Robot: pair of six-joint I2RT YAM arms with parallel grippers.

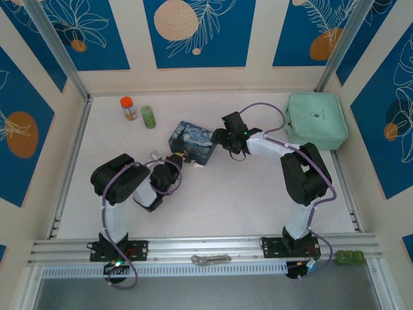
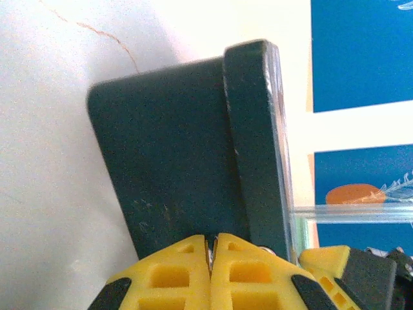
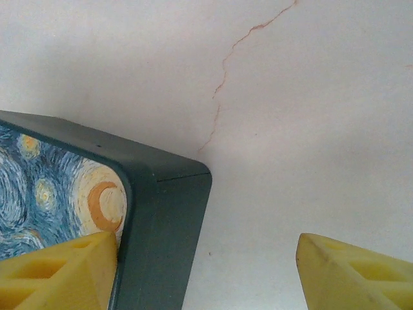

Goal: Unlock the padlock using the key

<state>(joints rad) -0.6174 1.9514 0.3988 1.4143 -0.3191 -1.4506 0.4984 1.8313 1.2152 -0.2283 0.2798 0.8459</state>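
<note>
The tin box (image 1: 191, 143) sits mid-table with its starry lid down flush on the dark body, so its contents are hidden. The mint case (image 1: 316, 121) at 3 o'clock of it, against the right wall, is also closed. An orange-capped bottle (image 1: 128, 108) and a green roll (image 1: 148, 116) stand at 10 o'clock, near the far-left corner.

The left gripper (image 2: 211, 242) has its yellow fingers pressed together right at the tin's dark side wall, at the tin's 7 o'clock. The right gripper (image 3: 206, 239) has its fingers spread wide astride a tin corner at 3 o'clock, one finger (image 3: 58, 271) over the lid.

Bare table lies open at 6 o'clock of the tin, between the arms. A wrench-like metal piece (image 1: 210, 259) rests on the near rail.

A hairline crack (image 3: 222, 77) shows in the right wrist view. From above, a silvery speck (image 1: 155, 155) lies at the tin's near edge; padlock and key are too small to identify.
</note>
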